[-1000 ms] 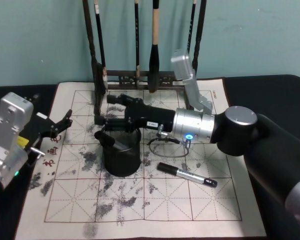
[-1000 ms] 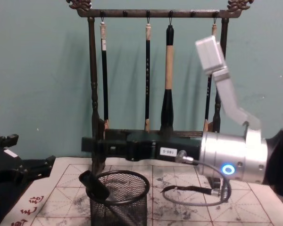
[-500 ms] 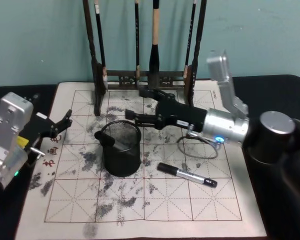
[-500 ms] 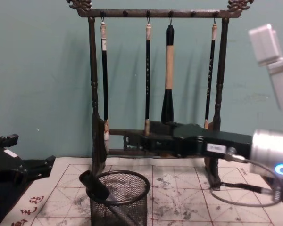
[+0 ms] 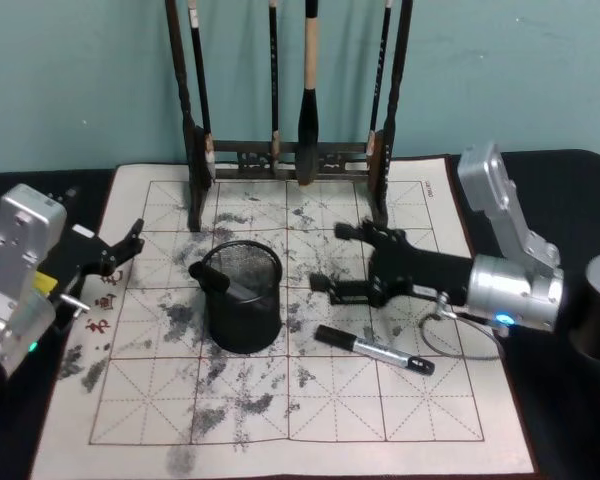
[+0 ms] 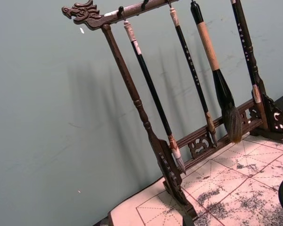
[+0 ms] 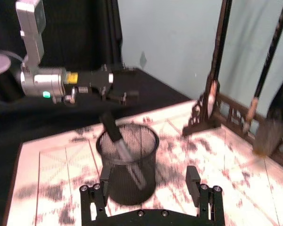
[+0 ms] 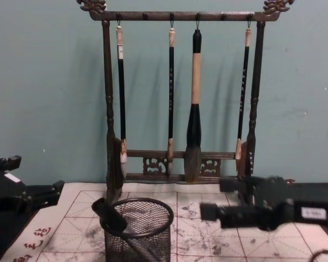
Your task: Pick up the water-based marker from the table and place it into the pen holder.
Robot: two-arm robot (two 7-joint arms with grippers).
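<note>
Water-based marker (image 5: pixel 212 278) sat slanted inside the pen holder (image 5: pixel 242 325), its black cap poking over the rim on the robot's left side. Change over the last second: the right end effector (image 5: pixel 330 257) had backed off from directly above the pen holder to just right of it, low over the ink-spotted paper mat (image 5: pixel 180 420). Its fingers were spread, released, with nothing held. Judgement: drop made, this marker counts as placed. A second marker (image 5: pixel 373 350) lay flat on the mat, right of the pen holder and nearer the robot, probably the next pick. Right arm pose: forearm near level, wrist aimed back at the pen holder. Left end effector (image 5: pixel 128 252) sat parked left of the pen holder, fingers apart, empty.
</note>
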